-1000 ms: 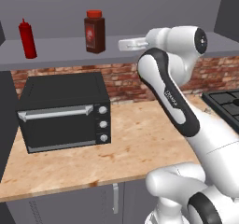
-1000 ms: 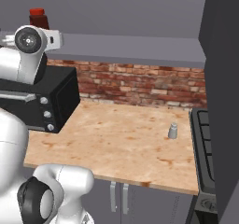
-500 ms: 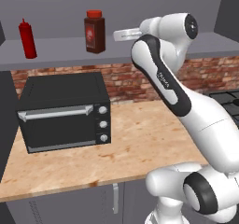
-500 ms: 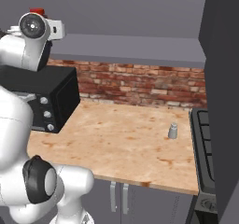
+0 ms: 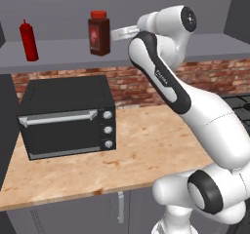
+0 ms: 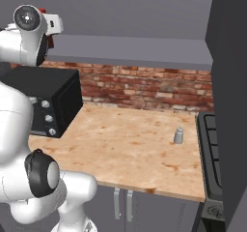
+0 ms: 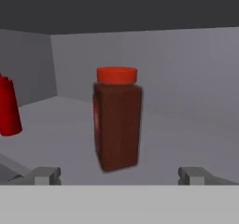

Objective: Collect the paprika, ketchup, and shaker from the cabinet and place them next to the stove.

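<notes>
The gripper is spread wide and holds nothing, its fingertips level with the cabinet shelf. Just ahead, the paprika stands upright between the finger lines, untouched. Farther along the shelf is the ketchup, while the shaker stands on the wooden counter near the stove.

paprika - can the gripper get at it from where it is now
Probably yes. The gripper is open and level with the paprika, which stands upright between the fingertips' line of approach. Nothing lies between them; the ketchup stands well off to one side.
</notes>
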